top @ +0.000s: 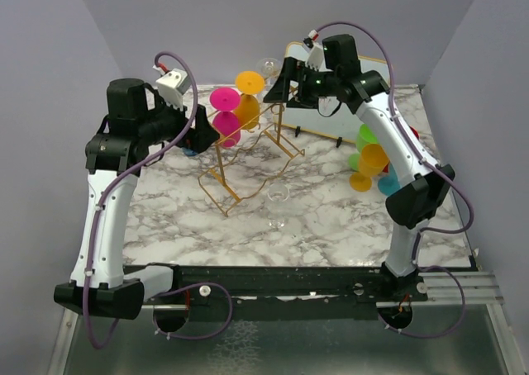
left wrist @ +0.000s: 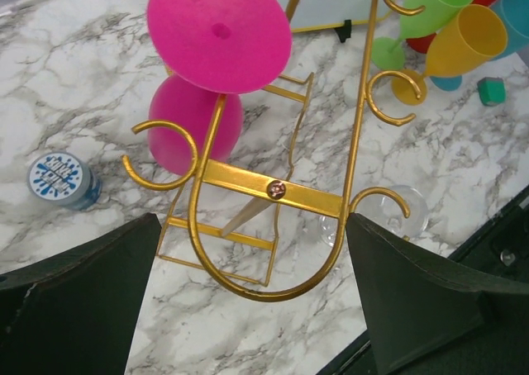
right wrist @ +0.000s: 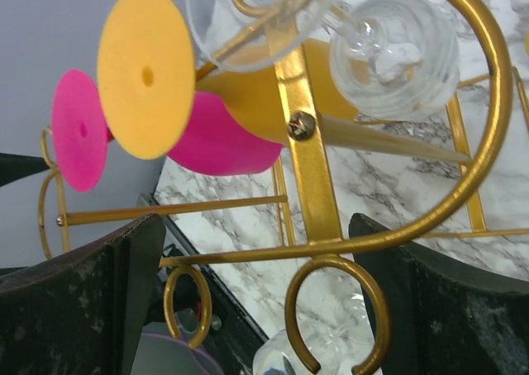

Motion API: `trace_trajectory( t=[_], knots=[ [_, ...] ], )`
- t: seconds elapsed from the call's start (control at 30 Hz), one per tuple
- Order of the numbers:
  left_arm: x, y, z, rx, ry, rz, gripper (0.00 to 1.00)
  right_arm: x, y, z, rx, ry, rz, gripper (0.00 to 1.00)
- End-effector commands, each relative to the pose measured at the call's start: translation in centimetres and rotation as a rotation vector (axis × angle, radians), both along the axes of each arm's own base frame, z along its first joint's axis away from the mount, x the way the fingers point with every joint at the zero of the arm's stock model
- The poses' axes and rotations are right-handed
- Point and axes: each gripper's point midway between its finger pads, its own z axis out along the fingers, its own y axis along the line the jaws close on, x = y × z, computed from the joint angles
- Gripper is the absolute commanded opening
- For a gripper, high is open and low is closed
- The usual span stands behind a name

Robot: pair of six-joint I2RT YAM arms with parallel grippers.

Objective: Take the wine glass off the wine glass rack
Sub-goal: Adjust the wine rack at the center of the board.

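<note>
black fingers (left wrist: 83, 301) spread wide at both ends of the wine glass rack (left wrist: 256, 185)

at centre left of the overhead view the left hand (left wrist: 252, 218) is released. in its wrist view the two fingers fill the lower corners, and the rack's lowest gold loop hangs in the gap between them with nothing clamped. a round blue tin (left wrist: 62, 181) sits on the marble desk (left wrist: 99, 78) at the left edge of that view. just right of it a pink wine glass (left wrist: 216, 32) hangs on the rack, its flat foot facing the camera and its bowl behind.

the rack stands on the desk in the middle of the overhead view, between the two hands. an orange wine glass (top: 248, 94) hangs beside the pink one, to its right. a clear wine glass (right wrist: 393, 53) hangs at the rack's right end, in the upper right of the right wrist view. one more clear glass rests on the desk below the rack in the overhead view.

the right hand (right wrist: 256, 220), upper right of centre overhead, is released too. a gold scroll sits between its fingers; whether the curve brushes a finger i cannot tell. a gold-framed whiteboard (top: 322, 119) stands below it in the frame, and a heap of coloured glasses (top: 369, 156) lies at the right.
</note>
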Motion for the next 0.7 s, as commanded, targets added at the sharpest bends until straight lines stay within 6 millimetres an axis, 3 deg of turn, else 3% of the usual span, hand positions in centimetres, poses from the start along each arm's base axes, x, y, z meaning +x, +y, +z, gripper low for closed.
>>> trace_trajectory(
  t=[0.0, 0.23, 0.43, 0.67],
  knots=[
    [0.5, 1.8, 1.3, 0.043, -0.03, 0.119, 0.98, -0.5, -1.8, 0.5, -0.045, -0.036, -0.082, 1.0],
    [2.2, 1.9, 4.4, 0.059, -0.1, 0.122, 0.99, -1.2, -4.1, 1.9, -0.004, -0.069, -0.16, 1.0],
    [4.2, 0.7, 7.1, 0.031, -0.146, 0.058, 0.99, -2.3, -4.4, 4.0, 0.048, -0.108, -0.121, 1.0],
    [6.2, -1.5, 7.1, -0.002, -0.116, -0.091, 0.94, -4.2, -6.3, 4.2, 0.024, -0.125, -0.172, 1.0]
  ],
)
